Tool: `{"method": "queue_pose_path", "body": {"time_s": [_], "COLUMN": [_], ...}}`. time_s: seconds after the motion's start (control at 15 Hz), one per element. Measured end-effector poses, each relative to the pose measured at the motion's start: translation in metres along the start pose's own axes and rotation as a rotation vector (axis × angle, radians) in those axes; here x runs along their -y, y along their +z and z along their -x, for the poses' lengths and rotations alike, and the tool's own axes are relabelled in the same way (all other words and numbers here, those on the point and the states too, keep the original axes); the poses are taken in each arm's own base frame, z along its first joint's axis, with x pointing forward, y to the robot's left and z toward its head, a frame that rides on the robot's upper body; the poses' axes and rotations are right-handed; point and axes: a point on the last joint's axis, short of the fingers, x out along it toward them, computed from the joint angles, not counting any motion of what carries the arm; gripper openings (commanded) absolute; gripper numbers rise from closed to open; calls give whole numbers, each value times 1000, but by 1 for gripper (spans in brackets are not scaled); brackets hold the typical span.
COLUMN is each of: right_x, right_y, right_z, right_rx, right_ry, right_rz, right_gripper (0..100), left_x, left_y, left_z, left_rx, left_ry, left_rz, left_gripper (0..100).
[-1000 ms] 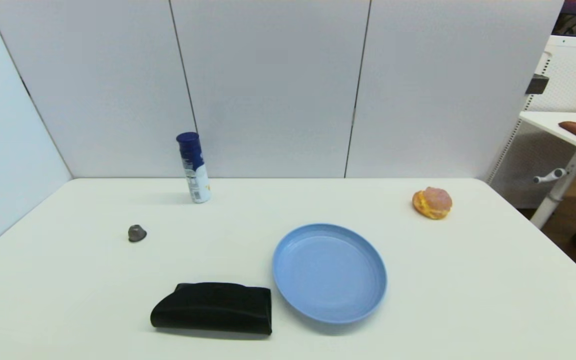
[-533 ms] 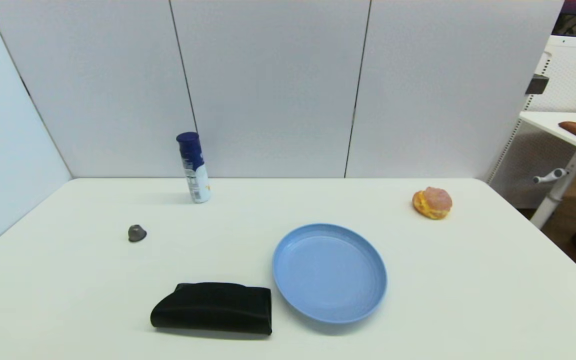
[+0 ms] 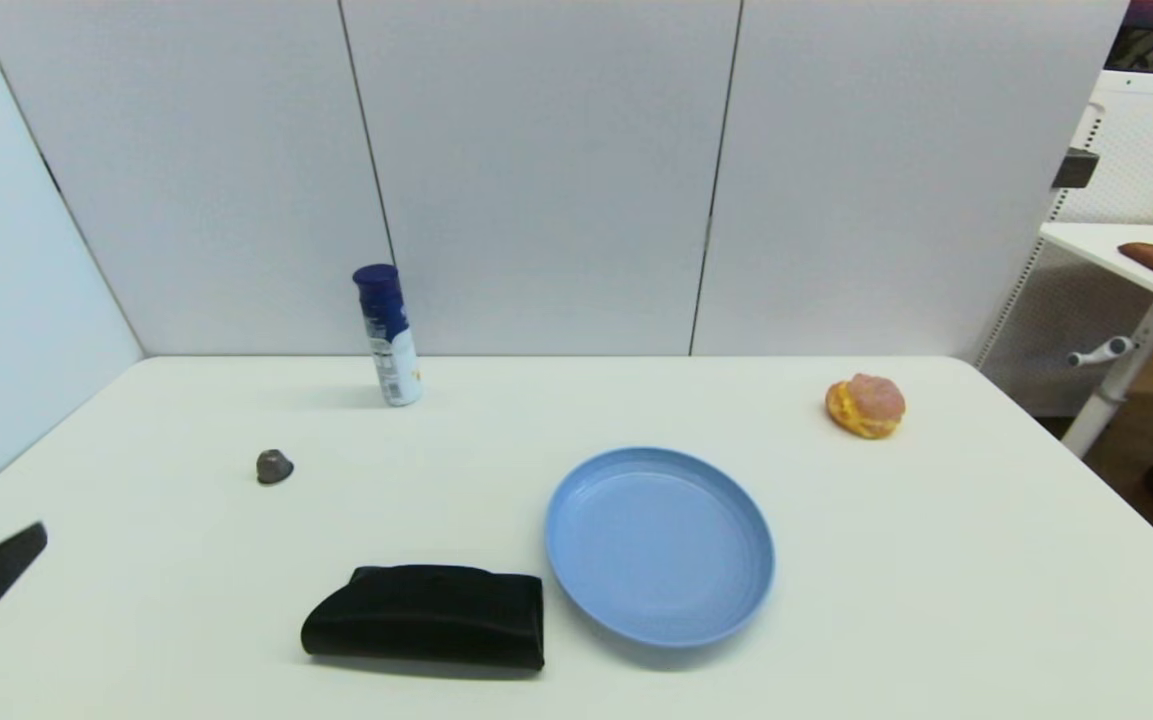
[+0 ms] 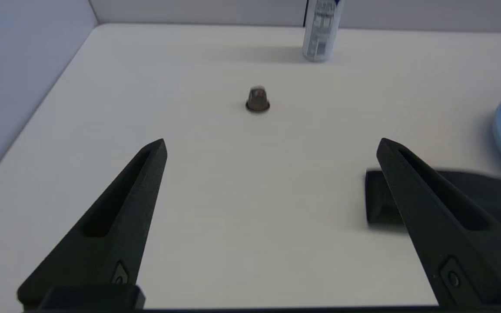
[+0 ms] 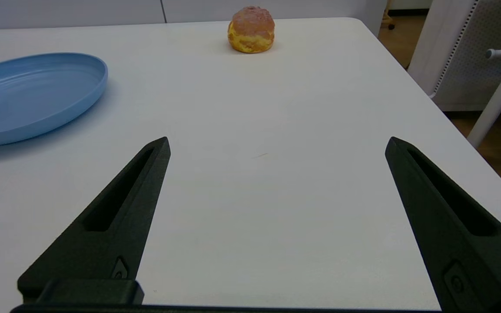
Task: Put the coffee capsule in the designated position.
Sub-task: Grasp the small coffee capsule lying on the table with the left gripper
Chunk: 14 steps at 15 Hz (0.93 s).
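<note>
A black fingertip of the left gripper (image 4: pixel 272 148) now pokes into the head view at the table's (image 3: pixel 936 600) near left edge, where half a second earlier there was only bare white top: the left arm has begun to move in. Its wrist view shows both fingers spread wide with nothing between them, pointing straight at the capsule (image 3: pixel 274 466), which sits dome up, alone on the left part of the table, well ahead of the fingertips and untouched. Behind it, near the back wall, a blue-capped can (image 3: pixel 387 335) stands upright. Toward the middle, a folded black cloth (image 3: pixel 426 615) lies near the front edge, just beside a blue plate (image 3: pixel 660 545); neither has shifted. Farther right, a pink-and-yellow bun (image 3: pixel 866 405) rests near the far right corner. The right gripper (image 5: pixel 276 148) is out of the head view; its own camera shows it parked low over the table's right side, fingers equally wide and empty, with the plate and bun ahead of it. The change suggests the pick-up is only starting: the left arm appears to be the one chosen for the reach, the capsule has yet to be grasped, and no marker shows where it is meant to go.
</note>
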Motion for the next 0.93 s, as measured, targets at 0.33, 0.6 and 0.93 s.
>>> {"method": "queue_pose_path", "body": {"time_s": [0.33,0.6,0.93], "right_x": [0,0,0], "right_y": [0,0,0], "right_z": [0,0,0], "right_rx": [0,0,0], "right_ry": [0,0,0], "right_rz": [0,0,0], "right_gripper": [100,100,100], "left_x": [0,5,9], "left_y": [88,118,97], "left_z": [-99,-174,-232], "left_rx": [-152,-423,-801], "left_ry": [-12,-32,-45], "left_rz": [-7,-16,-37], "left_gripper": [100,100,100]}}
